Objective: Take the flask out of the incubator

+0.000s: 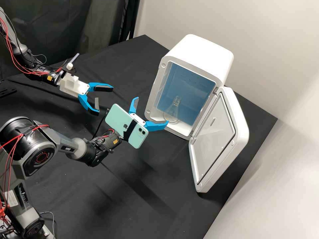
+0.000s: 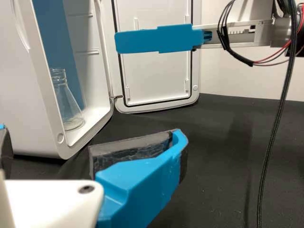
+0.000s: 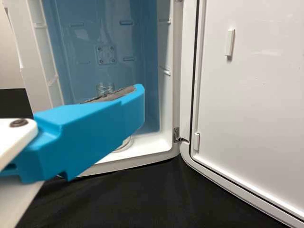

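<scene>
One glass flask (image 1: 174,108) stands inside the open incubator (image 1: 199,56), centre frame. It is likely light, brittle and slick, so best gripped at its narrow neck. Right gripper (image 1: 148,114) and left gripper (image 1: 105,100) gape wide, empty.

— Black bench (image 1: 149,192), spreading from the lower left of the frame to a corner at the upper middle and another at the right.
— Directly on it?
— White incubator (image 1: 199,54), upright, right of centre, close to the far edge.
— Shut?
— Open. Door (image 1: 217,139) swung out toward the lower right, lowest corner down at the surface; touching or not, hard to tell.
— Anything else?
— Soft shadows across the lower middle, darkest just below that door.
</scene>
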